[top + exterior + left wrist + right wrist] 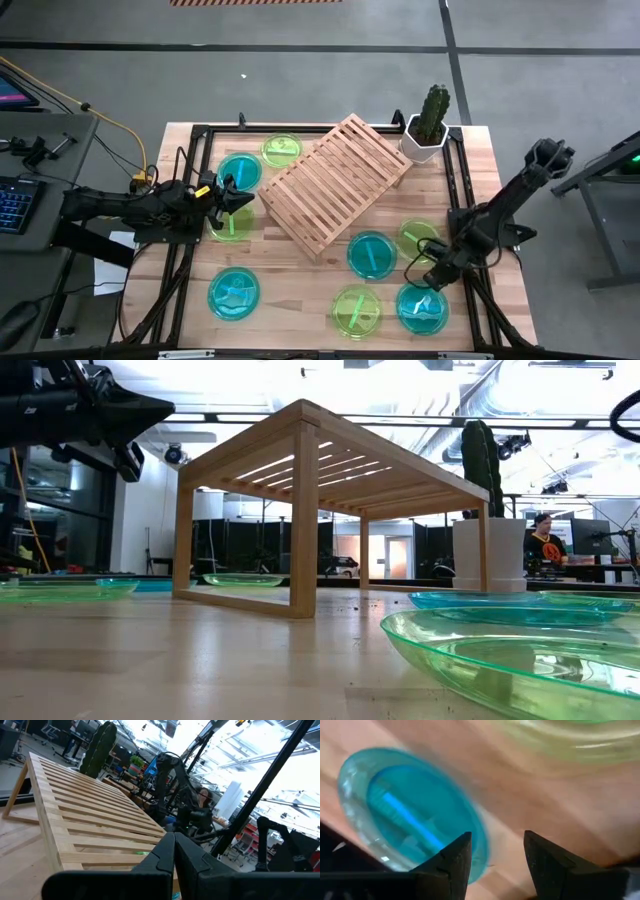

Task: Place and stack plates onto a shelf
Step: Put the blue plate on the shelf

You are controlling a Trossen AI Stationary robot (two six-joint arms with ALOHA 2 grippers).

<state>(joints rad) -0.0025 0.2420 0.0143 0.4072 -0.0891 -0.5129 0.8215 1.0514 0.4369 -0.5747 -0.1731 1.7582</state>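
Right pincer (pixel 492 857), jaws spread and empty, hovers over the rim of a teal plate (pixel 405 812) lying flat on the table (pixel 300 290), well short of the shelf (pixel 335 180); thin rim risks slipping on closure.

The top of the shelf (pixel 335 182) is bare, so a gripper can come down on it freely. A potted cactus (pixel 431 122) stands just beside its far right corner and blocks that side. Plates lie on the table (pixel 300 300) around the shelf, with bare wood between them.
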